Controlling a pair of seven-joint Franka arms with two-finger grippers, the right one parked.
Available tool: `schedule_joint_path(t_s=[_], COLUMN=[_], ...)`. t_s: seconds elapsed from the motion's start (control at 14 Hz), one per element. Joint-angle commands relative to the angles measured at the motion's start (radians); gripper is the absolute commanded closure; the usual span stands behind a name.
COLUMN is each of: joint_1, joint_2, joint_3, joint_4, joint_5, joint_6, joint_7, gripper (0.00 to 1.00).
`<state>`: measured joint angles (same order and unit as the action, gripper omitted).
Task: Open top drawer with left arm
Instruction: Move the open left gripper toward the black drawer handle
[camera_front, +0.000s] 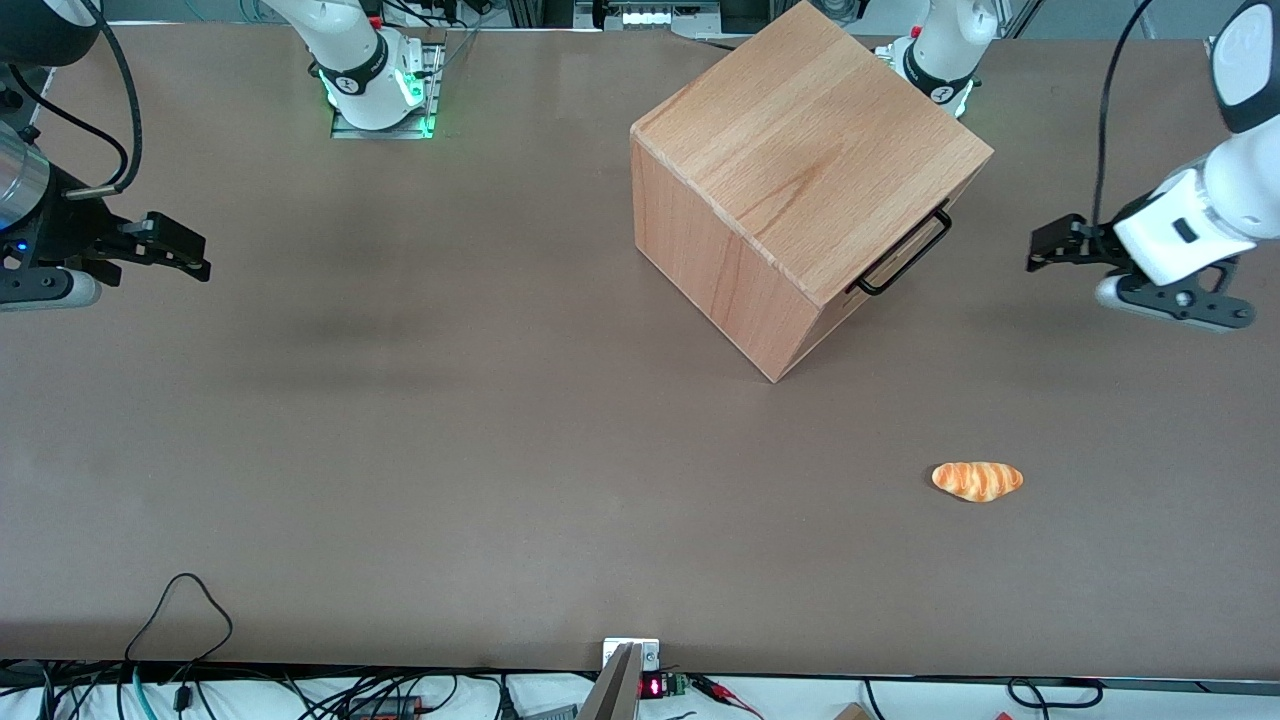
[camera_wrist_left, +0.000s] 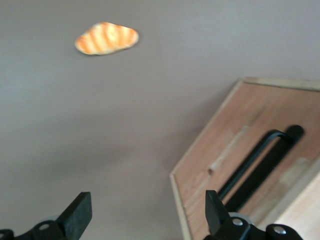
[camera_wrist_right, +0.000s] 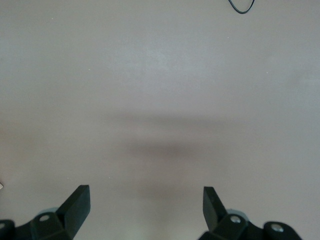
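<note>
Beech-wood cabinet is sitting on the brown desk, turned at an angle, its top drawer closed flush, the black bar handle facing the working arm's end. White left arm is hovering above the desk near the handle, apart from it. Its end effector is gaping wide with nothing between the fingers. An orange bread roll is lying nearer the front camera than the cabinet.
</note>
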<state>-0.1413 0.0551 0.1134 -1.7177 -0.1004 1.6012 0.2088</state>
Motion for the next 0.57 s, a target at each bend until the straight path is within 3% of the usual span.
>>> schedule_joint_path(t_s=[0.0,0.5], joint_1=[0.003,0.005], joint_2=[-0.014,-0.012], joint_3=[-0.003,-0.057], joint_4=[-0.074,-0.187], joint_5=[-0.088,-0.137], joint_6=[0.000,0.110], joint_7=[0.053,0.237], gripper=[0.00,0.00])
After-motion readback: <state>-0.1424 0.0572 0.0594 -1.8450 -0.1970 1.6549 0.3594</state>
